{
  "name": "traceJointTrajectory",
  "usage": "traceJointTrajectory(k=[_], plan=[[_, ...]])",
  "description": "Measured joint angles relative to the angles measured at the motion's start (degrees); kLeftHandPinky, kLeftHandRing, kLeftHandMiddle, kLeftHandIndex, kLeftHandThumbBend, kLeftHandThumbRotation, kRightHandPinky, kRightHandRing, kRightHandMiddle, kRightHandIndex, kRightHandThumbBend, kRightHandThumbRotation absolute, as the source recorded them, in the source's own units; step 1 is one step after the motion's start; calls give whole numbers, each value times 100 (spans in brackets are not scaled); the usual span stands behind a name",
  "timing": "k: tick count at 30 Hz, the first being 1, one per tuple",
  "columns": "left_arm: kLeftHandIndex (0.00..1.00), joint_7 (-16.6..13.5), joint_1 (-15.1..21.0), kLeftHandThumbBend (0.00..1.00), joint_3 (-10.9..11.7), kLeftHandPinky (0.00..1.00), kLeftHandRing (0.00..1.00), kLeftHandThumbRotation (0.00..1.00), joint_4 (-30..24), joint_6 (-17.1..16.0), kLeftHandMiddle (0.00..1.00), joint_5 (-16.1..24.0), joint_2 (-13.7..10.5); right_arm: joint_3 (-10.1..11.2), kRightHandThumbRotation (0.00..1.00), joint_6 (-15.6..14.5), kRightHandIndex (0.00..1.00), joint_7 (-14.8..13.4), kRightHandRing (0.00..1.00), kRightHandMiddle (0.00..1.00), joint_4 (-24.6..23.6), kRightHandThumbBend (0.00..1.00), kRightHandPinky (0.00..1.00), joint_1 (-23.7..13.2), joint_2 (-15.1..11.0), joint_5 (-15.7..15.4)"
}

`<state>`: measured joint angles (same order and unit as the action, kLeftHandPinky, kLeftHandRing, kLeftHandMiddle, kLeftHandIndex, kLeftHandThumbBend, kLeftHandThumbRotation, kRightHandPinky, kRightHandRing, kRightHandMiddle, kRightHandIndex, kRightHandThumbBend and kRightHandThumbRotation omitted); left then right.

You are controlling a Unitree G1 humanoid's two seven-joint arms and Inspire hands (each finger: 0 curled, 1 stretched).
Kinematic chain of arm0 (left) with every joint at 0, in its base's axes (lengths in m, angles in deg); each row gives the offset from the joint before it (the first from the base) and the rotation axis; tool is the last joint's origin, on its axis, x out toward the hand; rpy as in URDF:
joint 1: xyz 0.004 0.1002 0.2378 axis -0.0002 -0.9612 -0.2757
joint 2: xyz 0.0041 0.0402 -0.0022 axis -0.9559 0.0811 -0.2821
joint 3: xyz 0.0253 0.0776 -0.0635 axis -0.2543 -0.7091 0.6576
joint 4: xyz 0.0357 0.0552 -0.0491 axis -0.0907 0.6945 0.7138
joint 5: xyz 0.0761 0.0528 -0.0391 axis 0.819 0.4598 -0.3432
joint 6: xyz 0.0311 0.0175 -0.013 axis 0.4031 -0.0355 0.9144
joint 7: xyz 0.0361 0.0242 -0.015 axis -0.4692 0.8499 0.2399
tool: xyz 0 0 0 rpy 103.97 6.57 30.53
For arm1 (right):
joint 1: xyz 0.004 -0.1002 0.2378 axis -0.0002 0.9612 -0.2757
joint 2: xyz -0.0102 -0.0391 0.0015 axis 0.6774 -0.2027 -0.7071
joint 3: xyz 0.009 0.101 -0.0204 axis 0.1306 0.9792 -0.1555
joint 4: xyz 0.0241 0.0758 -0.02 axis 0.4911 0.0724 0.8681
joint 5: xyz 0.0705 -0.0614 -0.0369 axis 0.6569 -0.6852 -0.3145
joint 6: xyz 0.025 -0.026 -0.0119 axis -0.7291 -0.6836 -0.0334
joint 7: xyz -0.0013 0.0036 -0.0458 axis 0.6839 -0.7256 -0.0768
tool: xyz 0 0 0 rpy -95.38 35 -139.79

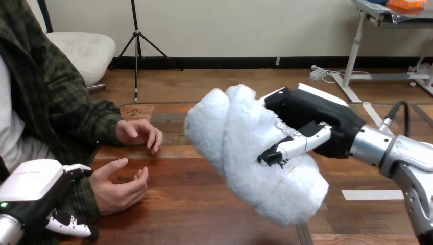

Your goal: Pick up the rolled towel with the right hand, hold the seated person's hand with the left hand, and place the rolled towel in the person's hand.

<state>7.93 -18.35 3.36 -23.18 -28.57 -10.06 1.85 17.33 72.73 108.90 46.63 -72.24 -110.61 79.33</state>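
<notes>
While the robot's right hand (pixel 312 120) hangs above the brown wooden surface (pixel 204 217), its fingers (pixel 292 147) are curled tight round the fluffy white rolled towel (pixel 240 143), which is off the wood with bare surface beneath. Over by the left edge, apart from the towel, the person's hand (pixel 120 186) lies palm up. The left hand (pixel 30 184) is closing round its sleeved wrist, thumb above, fingers below.

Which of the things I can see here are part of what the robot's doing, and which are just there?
In the job: rolled towel, gripped by the right hand; the person's nearer hand; left hand beside it.
Just there: the person's other hand, resting on the table.
</notes>
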Motion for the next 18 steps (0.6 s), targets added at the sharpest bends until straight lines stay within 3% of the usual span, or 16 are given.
traceJointTrajectory(k=[10, 18], plan=[[66, -469, -22, 100, -121, 51, 56, 4, 10, 243, 62, 18, 10, -19, 0, 206, 28, 357, 16, 23, 7, 77, 10, -101, 160, 99], [57, -1101, -75, 95, -185, 45, 49, 0, 36, 266, 53, 20, 95, -25, 0, 223, 28, 593, 17, 24, 4, 79, 11, -206, 213, 273]])
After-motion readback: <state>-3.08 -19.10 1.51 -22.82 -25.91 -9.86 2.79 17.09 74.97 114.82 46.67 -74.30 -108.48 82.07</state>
